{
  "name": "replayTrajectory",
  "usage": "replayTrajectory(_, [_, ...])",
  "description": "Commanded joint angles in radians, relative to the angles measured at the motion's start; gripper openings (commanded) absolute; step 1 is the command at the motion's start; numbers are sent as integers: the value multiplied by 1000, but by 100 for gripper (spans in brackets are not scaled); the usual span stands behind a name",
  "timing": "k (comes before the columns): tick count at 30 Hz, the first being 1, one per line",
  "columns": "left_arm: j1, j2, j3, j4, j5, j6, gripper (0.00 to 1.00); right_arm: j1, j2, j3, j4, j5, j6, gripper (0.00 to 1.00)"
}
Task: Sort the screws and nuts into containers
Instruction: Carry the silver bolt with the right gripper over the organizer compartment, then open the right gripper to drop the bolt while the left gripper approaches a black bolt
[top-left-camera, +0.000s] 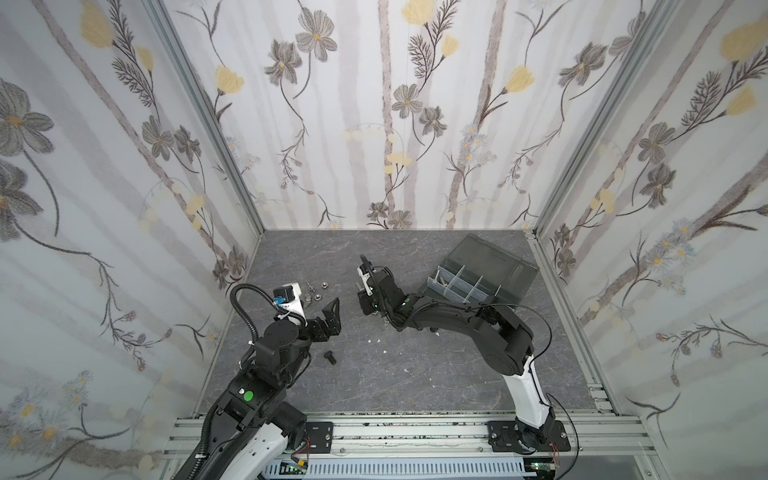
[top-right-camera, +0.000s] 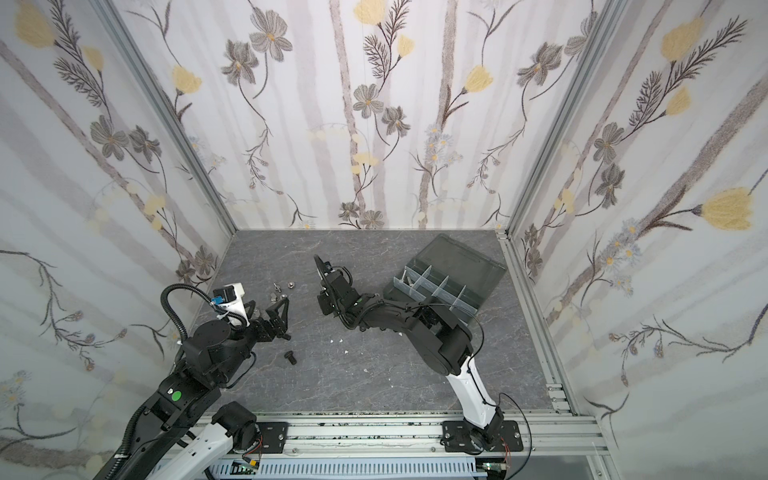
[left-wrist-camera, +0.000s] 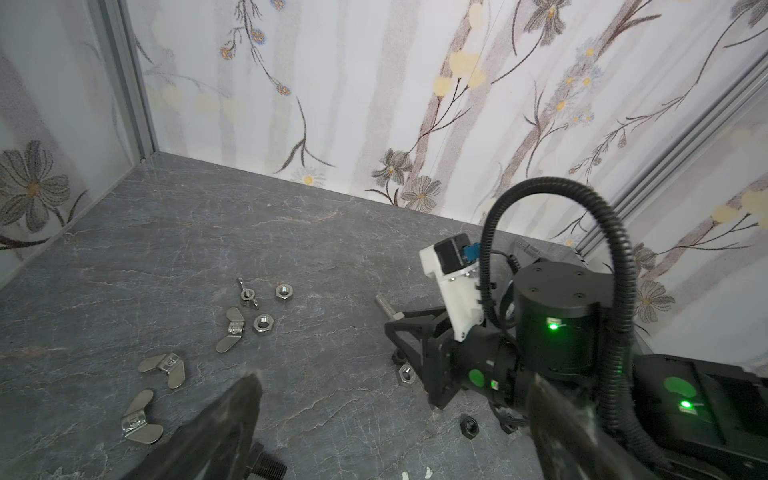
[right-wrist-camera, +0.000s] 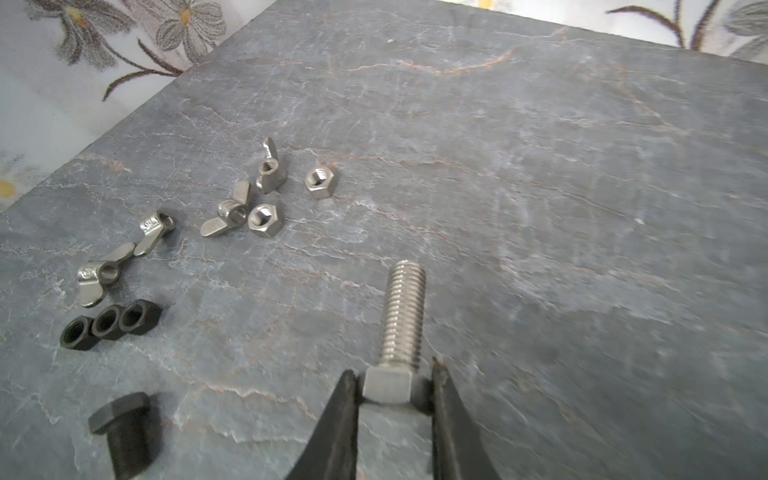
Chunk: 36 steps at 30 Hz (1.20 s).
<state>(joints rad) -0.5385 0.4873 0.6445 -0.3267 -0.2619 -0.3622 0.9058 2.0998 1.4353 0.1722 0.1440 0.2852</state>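
At the tip of the right gripper (right-wrist-camera: 392, 372) the jaws are clenched on the hex head of a silver bolt (right-wrist-camera: 403, 316). Its shaft sticks straight out ahead and seems lifted off the table (right-wrist-camera: 540, 166). Pinching the flat sides probably stops it twisting. Well apart, at the far right, the box (top-left-camera: 426, 287) has its lid (top-left-camera: 498, 266) thrown back, so the compartments are ready for a drop. The left gripper (top-right-camera: 268, 305) hangs wide open and empty near a black bolt (right-wrist-camera: 124, 432), likely its next pick. Silver nuts (right-wrist-camera: 266, 220), wing nuts (right-wrist-camera: 226, 214) and three touching black nuts (right-wrist-camera: 110, 324) lie loose, unsorted
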Motion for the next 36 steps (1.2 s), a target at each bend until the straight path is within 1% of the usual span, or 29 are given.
replayTrajectory(1, [2,19,4,3,-29,2,100,-20,-94,-93,80,8,32,15])
replayTrajectory(5, [2,77,15,-21,-36,1,100,-78,-244,-254,86,-6,46,15])
replayTrajectory(6, [3,93,18,-24,-35,0,100,-79,-279,-288,83,-12,48,15])
replayTrajectory(7, [3,107,21,-29,-36,0,100,-125,-316,-319,74,-17,48,15])
replayTrajectory(12, [4,182,26,-35,-23,7,100,-206,-467,-439,32,-22,42,15])
replayTrajectory(15, [4,246,30,-42,1,13,100,-271,-542,-492,17,-56,43,15])
replayTrajectory(18, [4,310,38,-60,4,16,100,-337,-574,-526,11,-102,43,15])
replayTrajectory(20, [3,344,42,-66,5,16,100,-382,-578,-532,7,-135,51,15])
replayTrajectory(23, [12,385,44,-67,41,8,100,-438,-555,-517,-7,-197,55,15])
replayTrajectory(26, [20,421,47,-71,63,3,100,-486,-514,-487,-25,-248,55,15])
replayTrajectory(30, [35,468,53,-74,88,0,100,-533,-422,-432,-39,-316,52,15])
replayTrajectory(36, [82,503,53,-68,130,0,100,-556,-329,-378,-38,-323,51,16])
